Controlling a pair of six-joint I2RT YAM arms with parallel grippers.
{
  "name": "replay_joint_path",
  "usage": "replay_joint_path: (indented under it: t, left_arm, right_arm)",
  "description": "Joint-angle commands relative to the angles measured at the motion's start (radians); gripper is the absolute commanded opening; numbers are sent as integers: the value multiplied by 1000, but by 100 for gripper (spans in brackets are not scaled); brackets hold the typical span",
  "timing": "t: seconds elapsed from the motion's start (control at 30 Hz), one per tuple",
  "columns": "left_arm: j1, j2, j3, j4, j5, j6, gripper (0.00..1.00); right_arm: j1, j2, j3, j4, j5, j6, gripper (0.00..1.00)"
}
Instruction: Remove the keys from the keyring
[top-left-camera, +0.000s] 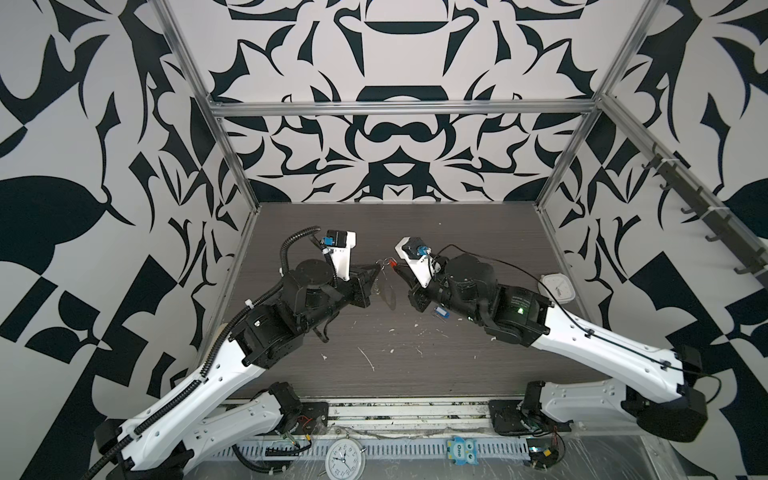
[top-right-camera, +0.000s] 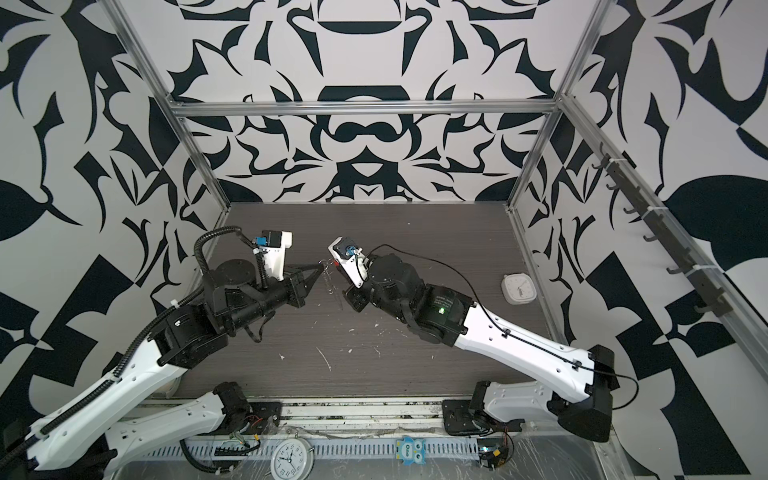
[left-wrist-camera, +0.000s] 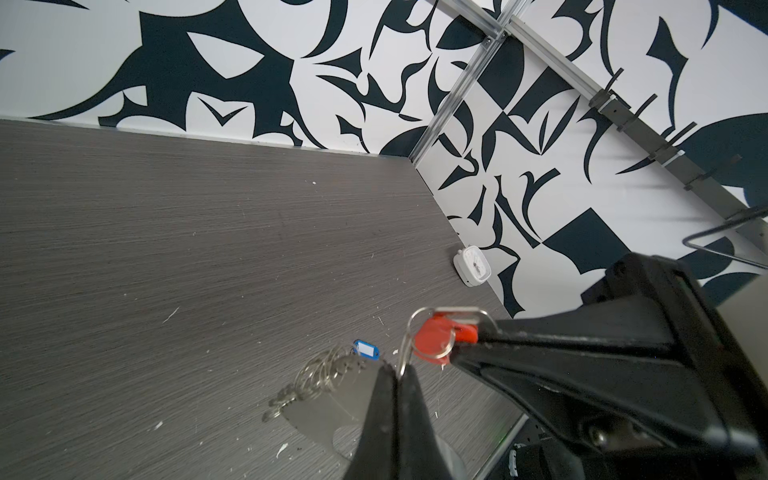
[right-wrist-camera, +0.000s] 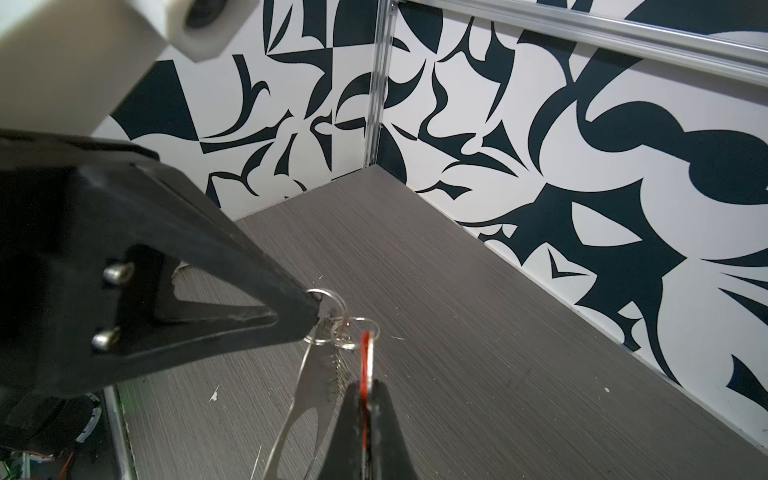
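Left pincer (left-wrist-camera: 398, 370) is squeezed fully together on one thin ring of the keyring (right-wrist-camera: 341, 328). The right pincer (right-wrist-camera: 365, 384) meets it almost tip to tip above the grey table (top-left-camera: 415, 232) and is clamped just as tightly on the red key (left-wrist-camera: 430, 337), held edge-on between its fingers. Below the left pincer's tips hangs a flat silvery pendant (right-wrist-camera: 307, 386), beside a short run of linked rings. The red key's own small ring joins that cluster between the two pincers. The blue key (left-wrist-camera: 366, 348) lies on the table behind the right pincer, under its arm, and I judge it already off.

Pulling straight apart would likely only tighten the split ring rather than thread the key off. The smooth plastic tag could slip or crack in the pinch. The thin wire could slide out of the left pincer and drop the whole bunch, and the pendant could swing and snag.

An owl-shaped marker (top-left-camera: 459, 451), well behind both pincers, reads "One". The round clock (top-left-camera: 343, 459) near it shows numerals. The blue key's label window looks blank.
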Motion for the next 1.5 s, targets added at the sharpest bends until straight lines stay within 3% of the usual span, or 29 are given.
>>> replay_joint_path:
  t: [0.0, 1.47]
  left_arm:
    - [16, -1, -5, -144, -105, 3, 0]
    - [16, 42, -12, -191, -100, -2, 0]
  right_arm:
    - [-29, -46, 94, 121, 180, -8, 0]
    - [-100, -18, 202, 156, 173, -36, 0]
